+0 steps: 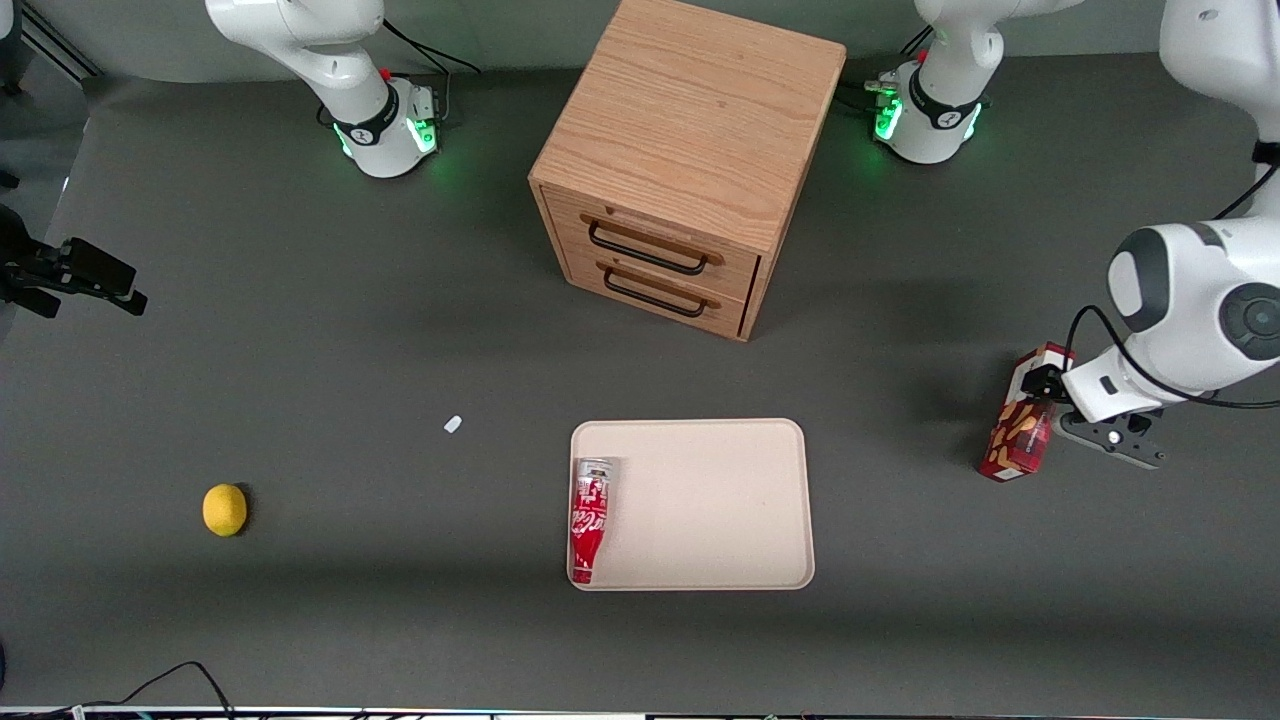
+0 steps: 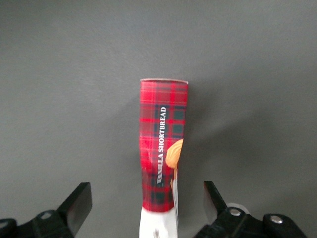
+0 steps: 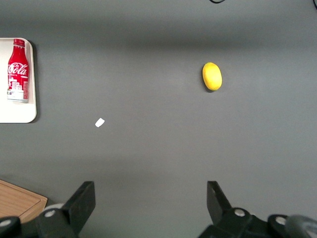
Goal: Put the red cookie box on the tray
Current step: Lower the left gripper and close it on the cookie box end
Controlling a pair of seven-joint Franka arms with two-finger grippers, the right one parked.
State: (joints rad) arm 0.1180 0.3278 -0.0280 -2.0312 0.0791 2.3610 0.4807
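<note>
The red cookie box (image 1: 1018, 432) lies on the dark table toward the working arm's end, well away from the tray (image 1: 720, 500). It is slim, with red tartan, a white end and cookie pictures. My left gripper (image 1: 1045, 390) is well above the box's white end, the end farther from the front camera. In the left wrist view the box (image 2: 162, 144) runs lengthwise between the fingers of the gripper (image 2: 146, 192). Both fingers stand wide apart with a gap to the box on each side, so the gripper is open.
A red Coca-Cola bottle (image 1: 590, 518) lies in the tray along the rim toward the parked arm's end. A wooden two-drawer cabinet (image 1: 690, 150) stands farther from the front camera than the tray. A lemon (image 1: 224, 510) and a small white scrap (image 1: 453, 424) lie toward the parked arm's end.
</note>
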